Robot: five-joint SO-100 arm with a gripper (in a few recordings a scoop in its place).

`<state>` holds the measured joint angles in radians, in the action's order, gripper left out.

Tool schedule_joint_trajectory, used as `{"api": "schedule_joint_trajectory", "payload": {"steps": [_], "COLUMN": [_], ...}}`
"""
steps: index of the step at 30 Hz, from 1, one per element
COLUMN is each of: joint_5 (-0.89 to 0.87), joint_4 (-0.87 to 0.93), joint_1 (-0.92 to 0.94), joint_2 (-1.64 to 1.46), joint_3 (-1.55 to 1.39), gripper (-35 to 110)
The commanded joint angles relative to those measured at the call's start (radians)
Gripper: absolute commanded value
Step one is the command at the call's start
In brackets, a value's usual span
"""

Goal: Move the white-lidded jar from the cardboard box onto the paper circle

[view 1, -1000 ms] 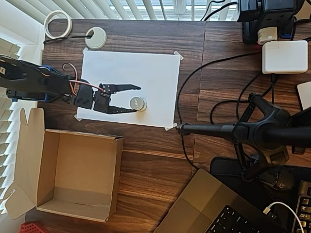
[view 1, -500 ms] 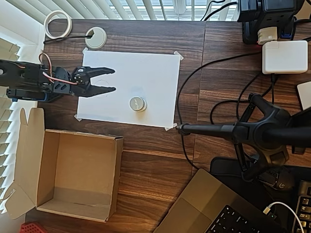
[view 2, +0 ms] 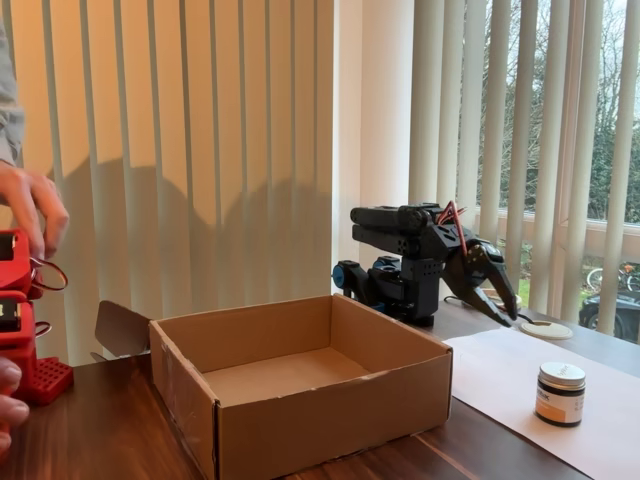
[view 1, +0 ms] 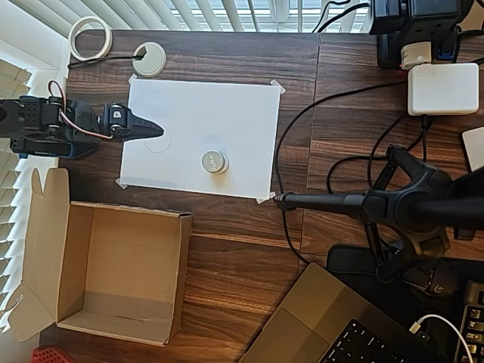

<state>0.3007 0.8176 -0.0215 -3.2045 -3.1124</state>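
Observation:
The white-lidded jar (view 1: 214, 162) (view 2: 560, 393) stands upright on the white paper sheet (view 1: 227, 113), right of its middle. Whatever is drawn under it is hidden, so I cannot tell whether the paper circle lies beneath it. A faint pencil circle (view 1: 158, 141) shows on the sheet, left of the jar and apart from it. My gripper (view 1: 156, 130) (view 2: 510, 306) is shut and empty, pulled back over the sheet's left edge, well away from the jar. The cardboard box (view 1: 184, 265) (view 2: 330, 410) sits at the lower left, open and empty.
A white grommet (view 1: 149, 59) and a tape roll (view 1: 90, 38) lie beyond the sheet. A black camera stand (view 1: 393, 206) with cables, a white charger (view 1: 442, 88) and a laptop (view 1: 355, 325) crowd the right side. A person's hand (view 2: 30, 210) is at the left edge.
The gripper let go of the jar, drew back to the left across the sheet and closed. The jar stayed where it was set.

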Motion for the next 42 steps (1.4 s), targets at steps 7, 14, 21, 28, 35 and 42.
{"api": "schedule_joint_trajectory", "payload": {"steps": [7, 14, 21, 28, 35, 42], "joint_5": [-0.114, -0.124, -0.094, -0.095, -0.104, -0.103], "joint_4": [0.285, 0.353, 0.353, 0.35, 0.35, 0.35], "joint_1": [-0.005, -0.017, -0.043, -0.043, -0.034, -0.035], "joint_2": [-0.21, -0.21, -0.21, -0.21, -0.21, -0.21], "joint_3": [0.026, 0.046, 0.048, 0.048, 0.046, 0.046], "gripper": [0, 0, 0, 0, 0, 0]}}
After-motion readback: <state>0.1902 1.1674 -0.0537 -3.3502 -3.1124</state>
